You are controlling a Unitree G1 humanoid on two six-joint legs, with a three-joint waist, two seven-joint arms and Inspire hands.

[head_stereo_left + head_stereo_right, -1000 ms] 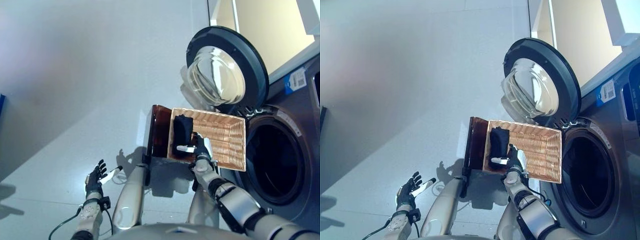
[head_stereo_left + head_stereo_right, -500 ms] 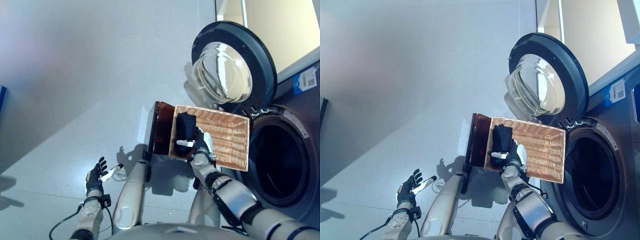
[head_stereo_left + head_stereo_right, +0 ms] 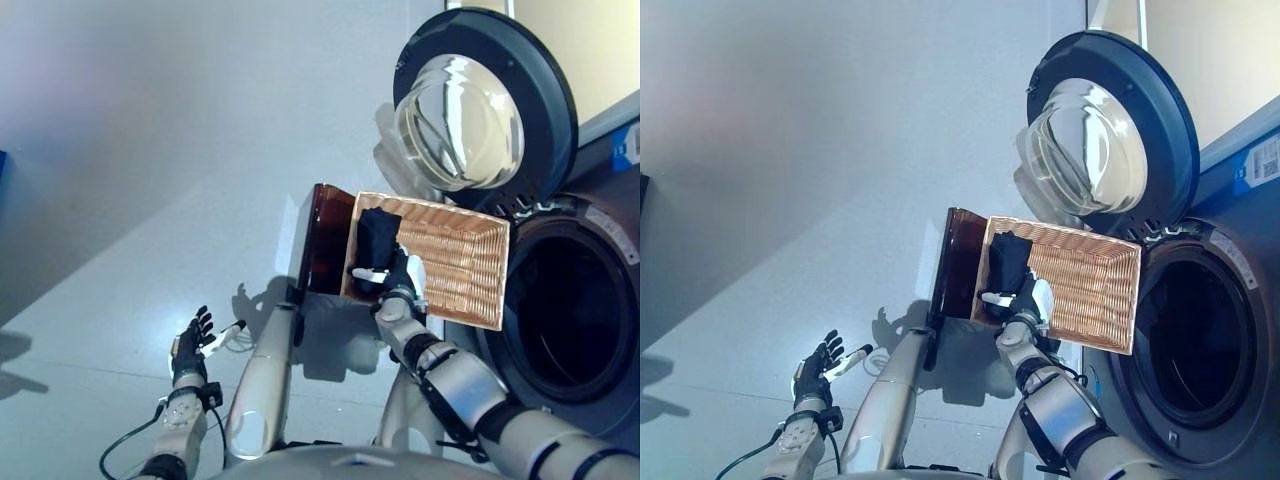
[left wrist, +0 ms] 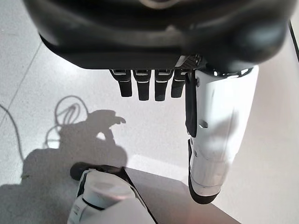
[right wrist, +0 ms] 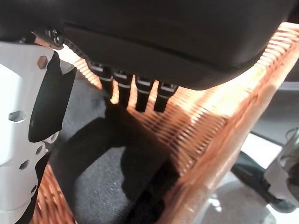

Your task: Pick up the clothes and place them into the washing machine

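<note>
A dark garment lies in the left end of the wicker basket, which sits on a brown stand just in front of the washing machine, whose round door is swung wide open. The right hand reaches over the basket's near rim with its white-covered thumb beside the cloth and its fingers bent down toward the fabric; whether they have closed on it I cannot tell. The left hand hangs low over the grey floor, well apart from the basket, fingers spread and holding nothing.
</note>
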